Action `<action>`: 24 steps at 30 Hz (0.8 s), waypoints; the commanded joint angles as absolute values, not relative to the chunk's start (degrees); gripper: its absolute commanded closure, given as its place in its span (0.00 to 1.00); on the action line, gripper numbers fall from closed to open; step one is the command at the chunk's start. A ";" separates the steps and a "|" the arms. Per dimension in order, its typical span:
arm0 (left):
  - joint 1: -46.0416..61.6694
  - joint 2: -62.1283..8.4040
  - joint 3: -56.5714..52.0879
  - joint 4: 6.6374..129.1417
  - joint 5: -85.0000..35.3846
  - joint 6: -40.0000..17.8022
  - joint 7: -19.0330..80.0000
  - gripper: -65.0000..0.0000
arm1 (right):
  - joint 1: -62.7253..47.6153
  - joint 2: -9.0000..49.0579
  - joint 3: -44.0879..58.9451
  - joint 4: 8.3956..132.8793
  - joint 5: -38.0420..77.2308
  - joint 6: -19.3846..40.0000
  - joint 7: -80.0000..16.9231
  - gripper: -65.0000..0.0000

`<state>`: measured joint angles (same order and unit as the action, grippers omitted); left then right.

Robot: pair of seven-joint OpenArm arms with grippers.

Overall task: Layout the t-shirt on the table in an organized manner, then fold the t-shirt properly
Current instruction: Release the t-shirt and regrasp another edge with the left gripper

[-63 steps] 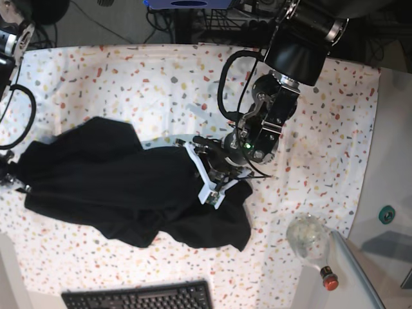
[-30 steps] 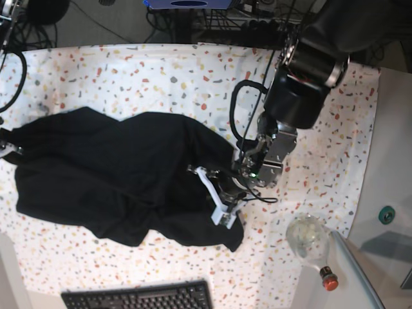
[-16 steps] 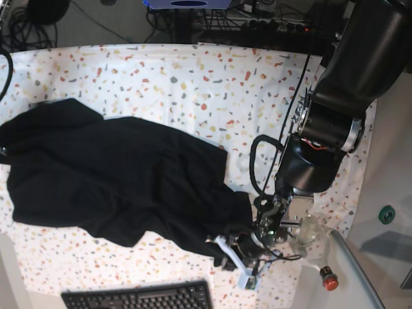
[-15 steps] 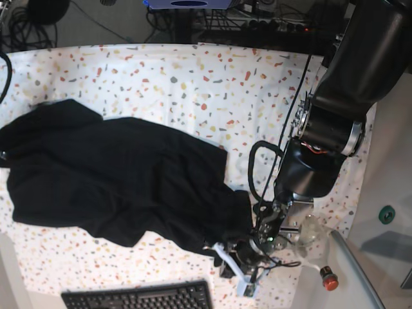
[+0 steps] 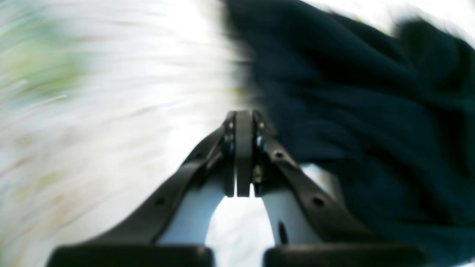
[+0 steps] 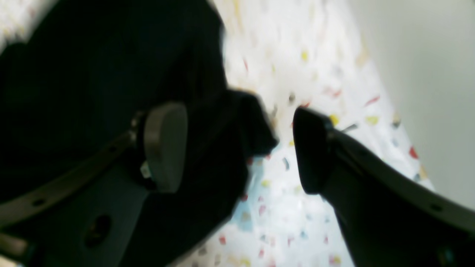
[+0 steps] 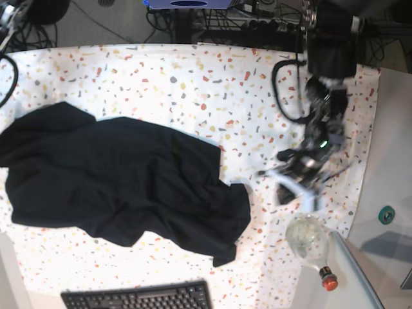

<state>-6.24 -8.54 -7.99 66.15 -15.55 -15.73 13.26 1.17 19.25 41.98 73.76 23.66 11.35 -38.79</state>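
The white cloth-covered tabletop (image 7: 161,71), flecked red, yellow and grey, carries the plain black soft t-shirt (image 7: 122,180), which lies rumpled across its left and middle part, one corner trailing toward the near edge. It is loosely spread but creased and lopsided, so the layout step looks unfinished and folding not begun.

The left pincer (image 7: 293,187) hangs over bare cloth just right of the shirt, its jaws clenched on nothing; the wrist view is badly smeared, yet the tips seem pressed flat together. The right pincer (image 6: 237,148) stands released, jaws wide apart, straddling a shirt edge without gripping it, probably because that side is placed.

Nearby sit a black keyboard (image 7: 138,297) at the near edge and a clear round glass bottle with a red cap (image 7: 310,243), close enough to hinder rightward sweeps.
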 commanded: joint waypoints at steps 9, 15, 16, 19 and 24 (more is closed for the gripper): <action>12.62 -7.78 -23.78 79.08 -18.07 -24.40 13.49 0.77 | -6.90 7.16 47.34 81.10 24.04 16.31 -40.40 0.34; 17.98 -10.95 -23.52 79.34 -36.53 -24.48 13.49 0.46 | -4.18 6.29 47.08 69.85 23.78 16.31 -35.82 0.34; 18.42 -11.56 -22.29 79.25 -38.29 -24.48 13.49 0.47 | -3.56 6.37 46.20 67.74 23.78 16.57 -35.03 0.34; 18.86 -12.97 -18.07 79.52 -38.64 -24.48 13.41 0.52 | -2.95 8.13 42.15 62.90 23.87 21.14 -33.63 0.34; 16.13 -12.88 -9.71 79.16 -38.64 -24.48 13.41 0.60 | -1.89 7.87 40.40 60.18 24.04 22.90 -33.63 0.64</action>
<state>17.02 -12.08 -9.17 78.17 -37.74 -24.14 15.64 -1.48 7.90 40.64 60.29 24.53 22.57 -31.24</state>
